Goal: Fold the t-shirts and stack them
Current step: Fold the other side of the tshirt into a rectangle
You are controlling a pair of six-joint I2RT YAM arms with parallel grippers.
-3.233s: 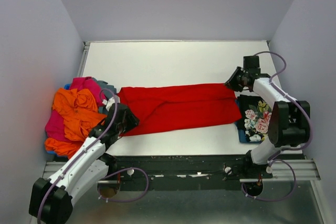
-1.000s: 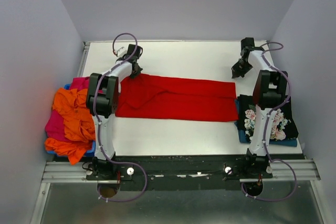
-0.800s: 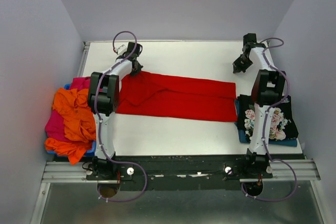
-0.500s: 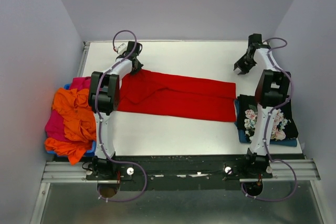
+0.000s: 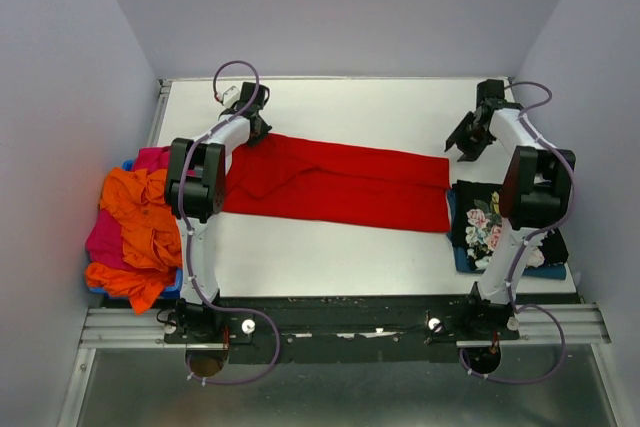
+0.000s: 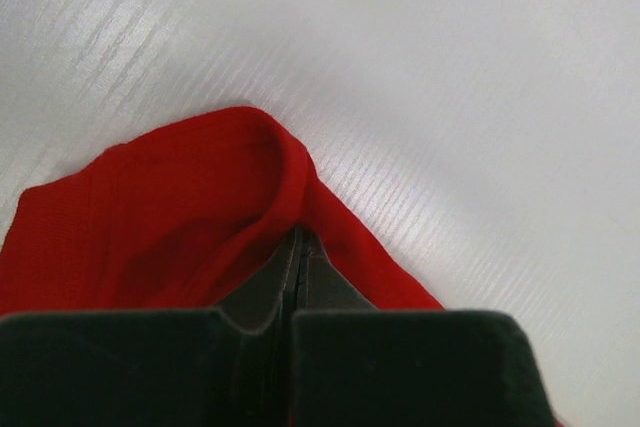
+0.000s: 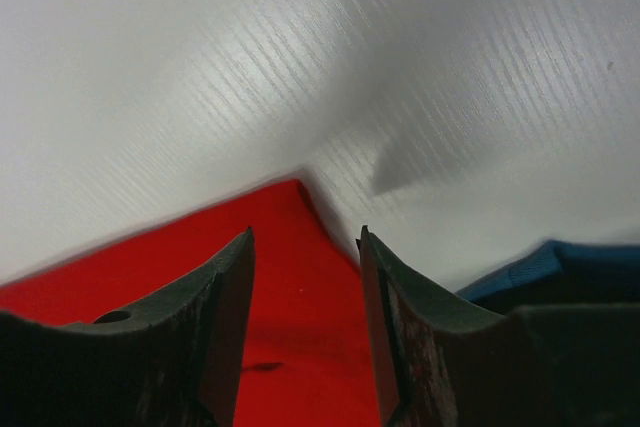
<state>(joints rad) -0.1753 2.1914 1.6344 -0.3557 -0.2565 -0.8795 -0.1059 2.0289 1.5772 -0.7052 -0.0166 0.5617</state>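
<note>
— Moved in toward the cloth since a moment ago: right gripper (image 5: 468,142), jaws parted, nothing pinched (red t-shirt (image 5: 340,187) corner just below).
— And left gripper (image 6: 300,239)?
— Clamped tight on the soft, rumpled far left corner; long flat band across ribbed white table (image 5: 350,107).

Plain bright red tee (image 5: 340,185); orange tee (image 5: 140,212); pink tee (image 5: 158,160), nearer magenta; black tee (image 5: 490,229) (pink-and-white floral print); blue tee (image 7: 555,259); white table (image 5: 350,107).

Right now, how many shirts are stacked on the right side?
2: the floral shirt on top, a blue shirt under it, only its edge showing. More may be hidden underneath.
</note>
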